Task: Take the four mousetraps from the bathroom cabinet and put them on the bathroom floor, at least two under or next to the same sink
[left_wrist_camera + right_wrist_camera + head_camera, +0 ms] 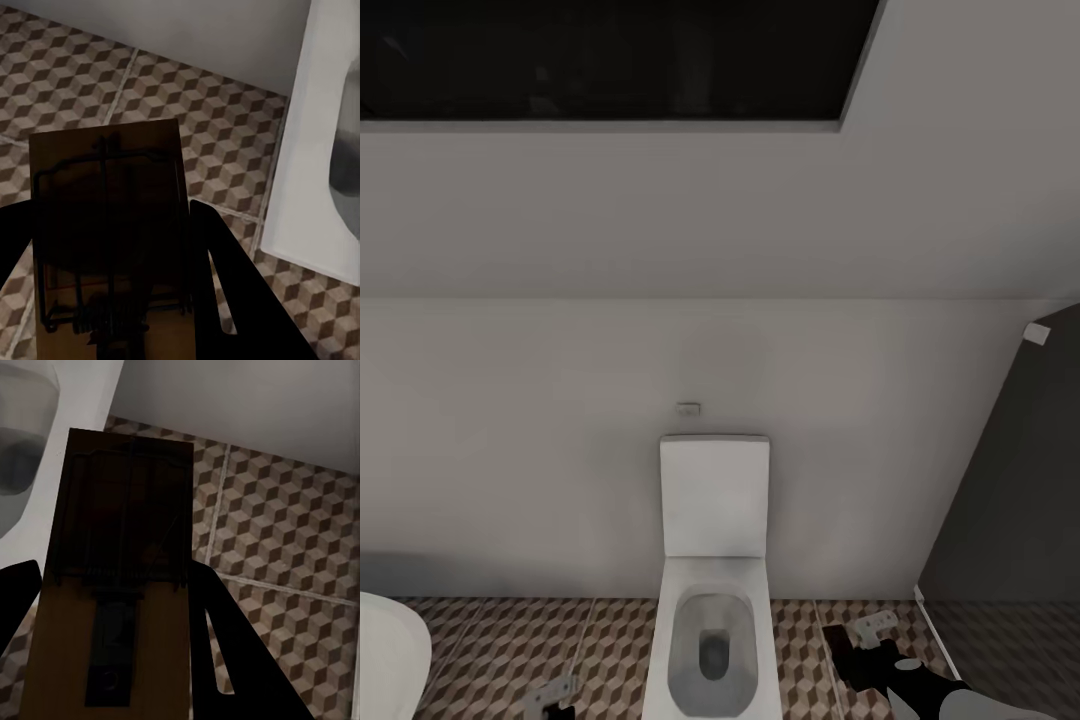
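Fingers of the left gripper [112, 292] clamp the flat sides of a mousetrap [109, 225], a thin tan board carrying a black wire mechanism. The right gripper [112, 645] is likewise closed on a second mousetrap [112, 577], pinched across its width. Both boards look stiff, light and smooth, so a grip across the bare wood edges, clear of the sprung wire, seems safest; squeezing the wire could trip or bend it. Each trap hangs above the bathroom floor [225, 127] with its cube-pattern tiles. In the head view the toilet [712, 560] stands between the two arms against the wall, and a white curved rim [390, 650] shows at the left edge.
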Available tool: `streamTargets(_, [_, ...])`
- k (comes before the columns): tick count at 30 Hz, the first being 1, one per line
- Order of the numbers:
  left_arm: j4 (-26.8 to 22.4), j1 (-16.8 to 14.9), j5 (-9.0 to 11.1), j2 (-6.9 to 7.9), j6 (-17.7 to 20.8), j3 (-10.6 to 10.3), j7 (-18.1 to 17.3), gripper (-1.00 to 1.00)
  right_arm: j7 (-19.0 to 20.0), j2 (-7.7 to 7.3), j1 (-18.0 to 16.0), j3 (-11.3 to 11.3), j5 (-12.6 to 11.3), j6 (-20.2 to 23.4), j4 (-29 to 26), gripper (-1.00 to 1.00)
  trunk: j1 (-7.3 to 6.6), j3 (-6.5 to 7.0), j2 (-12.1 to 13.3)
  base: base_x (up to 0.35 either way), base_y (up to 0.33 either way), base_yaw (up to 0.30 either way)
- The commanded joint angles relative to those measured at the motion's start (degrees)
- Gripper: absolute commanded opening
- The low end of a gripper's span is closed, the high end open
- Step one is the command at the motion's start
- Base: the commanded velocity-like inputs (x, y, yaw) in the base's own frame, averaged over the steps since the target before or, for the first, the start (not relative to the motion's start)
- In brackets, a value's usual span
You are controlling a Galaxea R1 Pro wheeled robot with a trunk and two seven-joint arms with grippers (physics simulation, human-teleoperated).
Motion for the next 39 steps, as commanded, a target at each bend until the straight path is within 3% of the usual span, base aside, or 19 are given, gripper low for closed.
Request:
streamTargets(1, [0.2, -0.1, 0.3, 0.01, -0.4, -0.5, -0.1, -1.00, 0.0, -0.01, -0.1, 0.3, 0.2, -0.4, 0.2, -1.00, 0.26, -0.32, -0.6, 0.000, 0.000, 0.000])
streamTargets(10, [-1.6, -0.1, 0.1, 0.56, -0.4, -0.4, 2.1, -1.00, 0.0, -0.01, -0.1, 0.3, 0.2, -0.4, 0.2, -1.00, 2.24, -1.94, -4.2, 0.000, 0.000, 0.000])
streamTargets(14, [-3.6, -0.1, 0.0, 0.67, 0.0, -0.4, 6.3, -1.00, -0.1, -0.01, -0.1, 0.4, 0.2, -0.4, 0.2, -1.00, 3.12, -2.65, -5.8, 0.000, 0.000, 0.000])
streamTargets(19, [-7.7, -0.4, -0.1, 1.27, 0.9, -0.5, 8.5, -1.00, -0.1, -0.11, -0.1, 0.4, 0.2, -0.4, 0.2, -1.00, 4.22, -3.55, -7.8, 0.000, 0.000, 0.000])
streamTargets(23, [-16.7, -0.6, -0.1, 1.60, 10.9, -0.5, 10.5, -1.00, -0.1, -0.38, -0.1, 0.2, -0.1, -0.4, 0.1, -1.00, 5.10, -4.27, -9.4, 0.000, 0.000, 0.000])
streamTargets(25, [-22.8, -0.6, -0.1, 1.60, 17.6, -0.5, 13.5, -1.00, -0.1, -0.44, -0.1, 0.1, -0.4, -0.4, 0.0, -1.00, 5.53, -4.63, -10.2, 0.000, 0.000, 0.000])
streamTargets(26, [-24.1, -0.6, -0.3, 1.56, 18.7, -0.5, 14.4, -1.00, -0.1, -0.48, -0.1, 0.0, -0.5, -0.5, 0.0, -1.00, 5.75, -4.81, -10.6, 0.000, 0.000, 0.000])
streamTargets(27, [-26.2, -0.6, -0.9, 1.46, 20.3, -0.6, 16.5, -1.00, -0.1, -0.71, -0.1, -0.1, -0.9, -0.6, 0.1, -1.00, 5.97, -4.99, -11.0, 0.000, 0.000, 0.000])
streamTargets(29, [-28.7, -0.7, -4.4, 1.11, 22.0, -0.7, 20.8, -1.00, -0.1, -1.52, -0.1, -1.1, -3.0, -0.9, 0.1, -1.00, 6.41, -5.35, -11.8, 0.000, 0.000, 0.000])
streamTargets(33, [-29.9, -0.7, -12.0, 0.82, 22.7, -0.6, 23.8, -1.00, -0.1, -2.07, -0.1, -2.3, -8.1, -1.1, 0.2, -1.00, 7.29, -6.06, -13.4, 0.000, 0.000, 0.000])
streamTargets(39, [-30.1, -0.7, -14.2, 0.54, 22.9, -0.5, 23.5, -1.00, -0.1, -2.02, -0.1, -2.6, -9.7, -1.3, 0.2, -1.00, 8.61, -7.14, -15.8, 0.000, 0.000, 0.000])
